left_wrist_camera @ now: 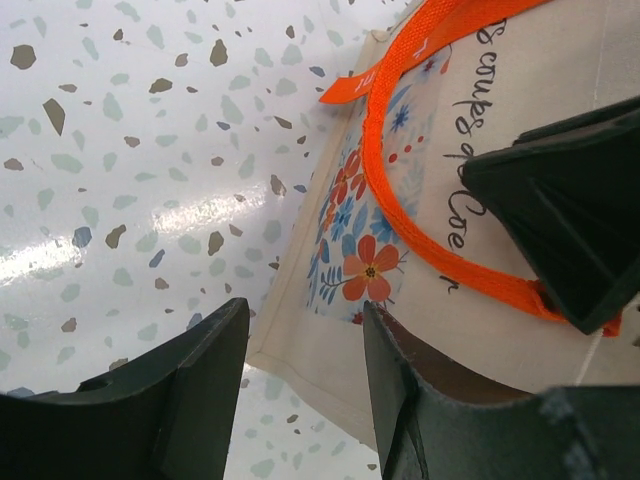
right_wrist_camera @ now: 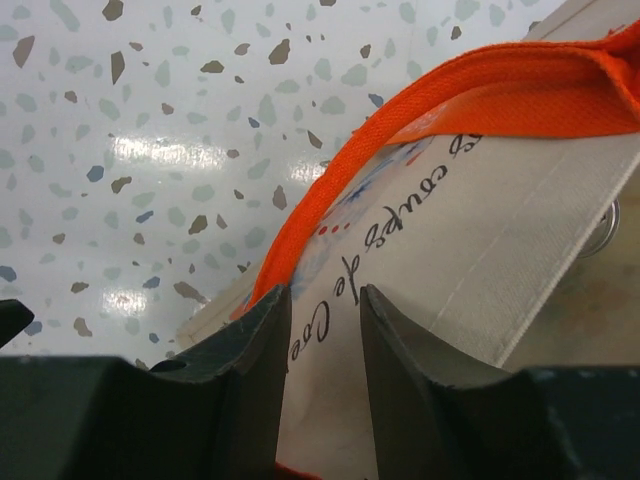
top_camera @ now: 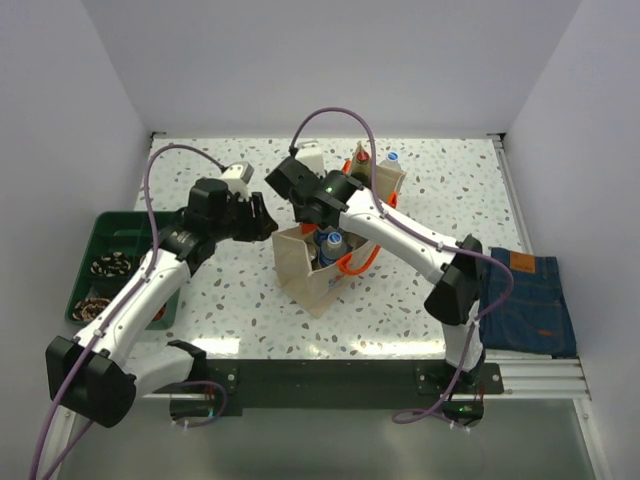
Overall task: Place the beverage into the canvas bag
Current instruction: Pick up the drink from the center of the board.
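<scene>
Right fingers [right_wrist_camera: 250, 380] nearly together astride canvas bag [right_wrist_camera: 480, 250] wall and orange strap [right_wrist_camera: 400, 110], grip unclear; left fingers [left_wrist_camera: 170, 400] apart beside its edge. Standing upright on table [right_wrist_camera: 150, 150], mouth up.

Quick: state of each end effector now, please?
Left end effector: open, beside the canvas bag wall.
Right end effector: partly closed, bag fabric between the jaws.

bottles [top_camera: 330, 243] crowding the canvas bag [top_camera: 298, 270] mouth (right arm [top_camera: 400, 232] slanting above), bare table [top_camera: 240, 310] in front
</scene>
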`<action>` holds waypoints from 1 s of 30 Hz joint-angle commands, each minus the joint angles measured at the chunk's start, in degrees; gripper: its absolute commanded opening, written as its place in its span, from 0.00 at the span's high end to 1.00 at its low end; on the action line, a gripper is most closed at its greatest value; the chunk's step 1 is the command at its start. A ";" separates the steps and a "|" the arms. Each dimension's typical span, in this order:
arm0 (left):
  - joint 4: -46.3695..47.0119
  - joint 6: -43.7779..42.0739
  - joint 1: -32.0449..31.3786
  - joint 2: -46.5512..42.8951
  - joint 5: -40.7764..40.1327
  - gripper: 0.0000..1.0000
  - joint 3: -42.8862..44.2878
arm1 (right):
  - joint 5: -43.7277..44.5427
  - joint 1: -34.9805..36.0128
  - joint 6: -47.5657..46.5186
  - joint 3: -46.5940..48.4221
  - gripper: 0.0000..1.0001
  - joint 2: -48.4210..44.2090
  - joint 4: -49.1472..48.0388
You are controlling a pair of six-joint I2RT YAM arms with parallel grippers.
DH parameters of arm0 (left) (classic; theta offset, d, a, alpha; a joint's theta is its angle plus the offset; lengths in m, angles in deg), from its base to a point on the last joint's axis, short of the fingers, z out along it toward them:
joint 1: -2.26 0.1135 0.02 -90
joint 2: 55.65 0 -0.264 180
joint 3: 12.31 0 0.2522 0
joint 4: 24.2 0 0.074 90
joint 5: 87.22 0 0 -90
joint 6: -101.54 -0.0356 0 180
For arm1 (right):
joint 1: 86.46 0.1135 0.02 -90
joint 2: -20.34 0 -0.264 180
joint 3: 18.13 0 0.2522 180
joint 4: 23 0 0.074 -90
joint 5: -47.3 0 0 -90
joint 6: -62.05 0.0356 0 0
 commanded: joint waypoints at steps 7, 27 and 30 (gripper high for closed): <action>-1.83 -0.19 0.40 2.00 -0.39 0.46 4.89 | 2.40 -0.71 3.67 -8.44 0.69 -9.55 -5.09; 10.21 -0.02 6.12 4.28 15.24 0.42 12.72 | -1.02 -11.07 -5.29 -3.52 0.41 -16.76 -14.86; 11.79 -0.54 6.12 5.16 18.85 0.42 13.85 | -1.38 -12.92 -6.00 -5.71 0.40 -19.57 -15.57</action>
